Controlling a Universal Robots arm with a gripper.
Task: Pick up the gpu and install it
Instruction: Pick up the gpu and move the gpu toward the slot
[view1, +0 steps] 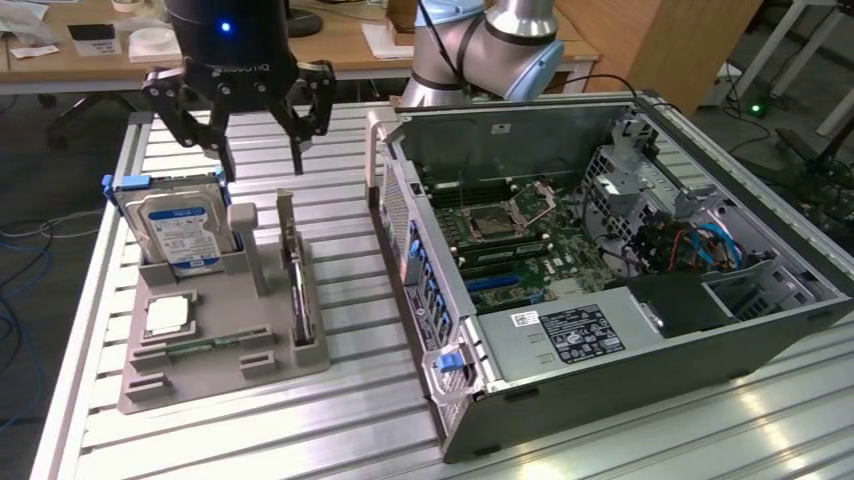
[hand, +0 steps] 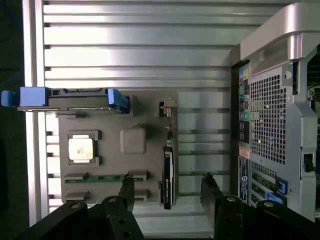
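Gpu (view1: 302, 300): one, upright in one holder (view1: 200, 378)

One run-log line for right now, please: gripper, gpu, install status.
gripper: above gpu, jaws open, empty | gpu: upright in gray holder slot, untouched | computer case: open, gpu not installed

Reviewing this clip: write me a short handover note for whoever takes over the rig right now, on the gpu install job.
The hand is open and empty, hanging above the gray holder and touching nothing.
The gpu stands on edge in its holder slot, near the hard drive. In the wrist view it lines up with the gap between the fingers.
The computer case lies open on the exterior view's right of the holder.
Done: nothing that shows.
Left: pickup and install.
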